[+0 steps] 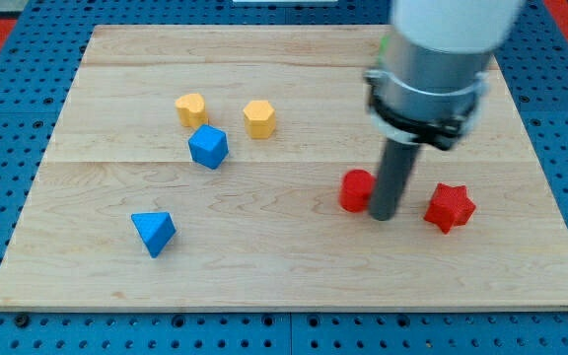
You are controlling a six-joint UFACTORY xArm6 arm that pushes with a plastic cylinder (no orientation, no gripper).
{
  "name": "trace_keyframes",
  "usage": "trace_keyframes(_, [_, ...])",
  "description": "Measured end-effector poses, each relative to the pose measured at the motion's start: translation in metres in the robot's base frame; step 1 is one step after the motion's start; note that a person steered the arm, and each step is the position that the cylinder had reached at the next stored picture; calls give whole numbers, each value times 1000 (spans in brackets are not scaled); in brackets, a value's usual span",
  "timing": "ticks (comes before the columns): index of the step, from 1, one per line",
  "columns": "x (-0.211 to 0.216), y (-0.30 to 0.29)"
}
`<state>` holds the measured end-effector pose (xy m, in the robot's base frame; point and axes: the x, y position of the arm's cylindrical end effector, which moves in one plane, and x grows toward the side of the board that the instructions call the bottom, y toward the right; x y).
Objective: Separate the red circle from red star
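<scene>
The red circle (355, 190) lies on the wooden board right of centre. The red star (450, 207) lies further to the view's right, a gap between them. My tip (384, 216) stands between the two red blocks, touching or nearly touching the right side of the red circle and apart from the red star. The rod and the arm's grey body (427, 84) rise above it toward the view's top.
Two yellow blocks (191, 108) (259, 118) lie at the upper left of centre, with a blue block (208, 147) just below them. A blue triangle-like block (153, 232) lies at the lower left. The board's right edge (550, 197) is near the red star.
</scene>
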<state>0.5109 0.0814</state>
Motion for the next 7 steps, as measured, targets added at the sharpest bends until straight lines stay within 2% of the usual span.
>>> trace_keyframes(1, [-16,-56])
trace_keyframes(2, [-36,-61])
trace_keyframes(4, [-44,-10])
trace_keyframes(6, [-54,0])
trace_keyframes(7, [-78,15])
